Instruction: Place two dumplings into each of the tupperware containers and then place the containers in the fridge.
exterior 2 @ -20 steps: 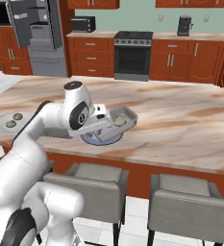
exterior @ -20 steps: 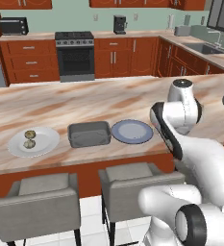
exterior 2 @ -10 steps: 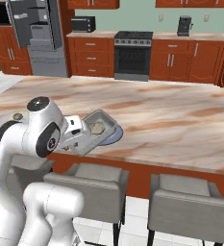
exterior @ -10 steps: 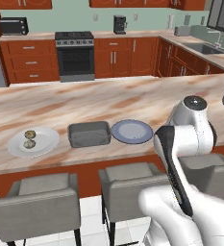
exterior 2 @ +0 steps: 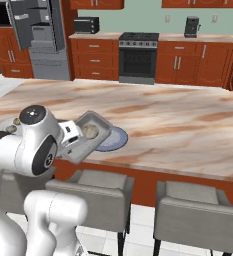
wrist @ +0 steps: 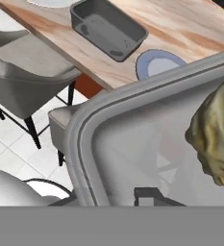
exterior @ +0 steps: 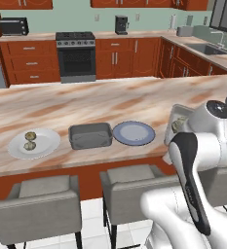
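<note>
Right base view: gripper [exterior 2: 70,142] clamped on rim of one tupperware container [exterior 2: 88,136], carried tilted off the bench [exterior 2: 178,120] edge, dumplings [exterior 2: 91,131] inside. Second container [exterior: 89,135] on bench; two dumplings [exterior: 29,141] on white plate [exterior: 47,146]. Fridge [exterior 2: 40,37] open, well apart. Risk: tilt spills dumplings; edge grip slips in transit.

On the counter [exterior: 110,99], the empty container [exterior: 89,135] lies between two plates [exterior: 133,133].

A home kitchen: red-brown wood cabinets [exterior: 124,56], a black-fronted stove [exterior: 76,57], a marble island counter [exterior: 90,102] with grey stools [exterior: 34,206], a fridge [exterior 2: 40,37].
</note>
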Available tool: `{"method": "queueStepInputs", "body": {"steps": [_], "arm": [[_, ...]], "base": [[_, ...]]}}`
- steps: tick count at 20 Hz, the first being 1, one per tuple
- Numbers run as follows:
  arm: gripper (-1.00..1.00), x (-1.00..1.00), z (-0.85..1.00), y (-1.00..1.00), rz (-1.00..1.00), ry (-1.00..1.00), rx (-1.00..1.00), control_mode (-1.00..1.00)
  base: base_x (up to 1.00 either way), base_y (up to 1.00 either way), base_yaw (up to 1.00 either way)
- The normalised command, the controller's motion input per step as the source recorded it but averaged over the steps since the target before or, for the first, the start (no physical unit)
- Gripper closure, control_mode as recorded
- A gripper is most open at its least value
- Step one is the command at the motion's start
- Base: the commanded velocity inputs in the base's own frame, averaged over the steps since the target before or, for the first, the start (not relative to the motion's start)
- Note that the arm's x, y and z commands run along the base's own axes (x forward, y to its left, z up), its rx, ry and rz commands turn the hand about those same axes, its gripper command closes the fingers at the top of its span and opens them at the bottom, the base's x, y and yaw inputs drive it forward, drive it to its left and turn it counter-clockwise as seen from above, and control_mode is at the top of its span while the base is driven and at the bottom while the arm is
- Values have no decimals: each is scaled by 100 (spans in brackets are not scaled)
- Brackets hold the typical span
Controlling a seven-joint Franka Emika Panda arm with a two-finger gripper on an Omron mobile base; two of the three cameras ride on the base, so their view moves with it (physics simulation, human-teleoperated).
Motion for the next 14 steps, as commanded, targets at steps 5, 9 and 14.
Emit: {"method": "queueStepInputs", "body": {"steps": [5, 9, 14], "arm": [[100, -11, -4, 29, 8, 0, -7, -100], [100, -19, -3, 0, -1, -2, 0, -100], [100, -21, 0, 0, -4, -2, 0, -100]], "base": [[0, 0, 0], [0, 0, 0], [0, 0, 0]]}}
